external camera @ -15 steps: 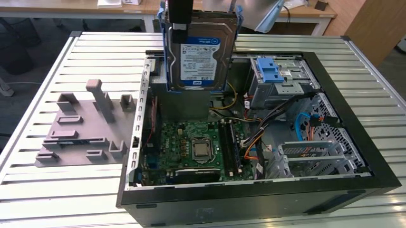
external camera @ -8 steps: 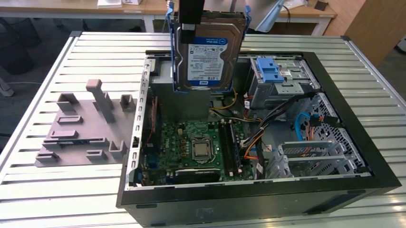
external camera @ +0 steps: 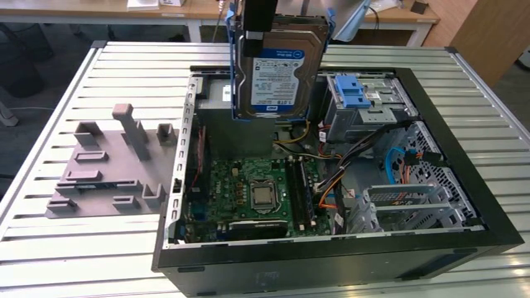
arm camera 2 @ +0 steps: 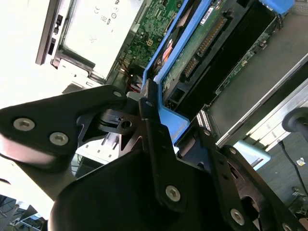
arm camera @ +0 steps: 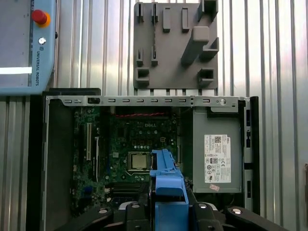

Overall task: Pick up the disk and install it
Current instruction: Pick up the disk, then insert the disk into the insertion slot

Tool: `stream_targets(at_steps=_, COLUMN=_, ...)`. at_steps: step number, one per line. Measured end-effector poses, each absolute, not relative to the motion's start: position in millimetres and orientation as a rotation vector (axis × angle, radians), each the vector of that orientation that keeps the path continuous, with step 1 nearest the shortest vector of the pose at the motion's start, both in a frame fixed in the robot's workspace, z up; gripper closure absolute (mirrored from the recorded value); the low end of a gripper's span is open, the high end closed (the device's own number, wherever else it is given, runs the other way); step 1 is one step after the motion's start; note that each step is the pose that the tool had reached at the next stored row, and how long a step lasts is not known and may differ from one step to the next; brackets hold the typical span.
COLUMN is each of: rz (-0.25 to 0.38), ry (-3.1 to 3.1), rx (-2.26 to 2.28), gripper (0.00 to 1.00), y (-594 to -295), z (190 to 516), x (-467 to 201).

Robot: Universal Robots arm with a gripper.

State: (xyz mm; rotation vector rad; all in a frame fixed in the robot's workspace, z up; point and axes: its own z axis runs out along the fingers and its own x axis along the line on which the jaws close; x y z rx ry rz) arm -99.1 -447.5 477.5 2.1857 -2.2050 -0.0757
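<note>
Slatted metal table (external camera: 74,248), open computer case (external camera: 331,264); above, disk (external camera: 277,74) upright, tight in hand (external camera: 258,25).

hand (arm camera 2: 159,120) matte black | angular linked plates | silver round screws (arm camera 2: 173,193) at pivots | rounded dark housing (arm camera 2: 110,197) behind

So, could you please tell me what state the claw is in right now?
Claw: closed on the disk, held above the open computer case.
</note>
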Motion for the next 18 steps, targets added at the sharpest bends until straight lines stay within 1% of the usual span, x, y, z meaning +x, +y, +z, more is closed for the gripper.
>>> stream_targets(at_steps=18, rz=-0.075, ry=-2.205, rx=2.186, gripper=0.64, y=-448.0, z=476.7, x=-71.8)
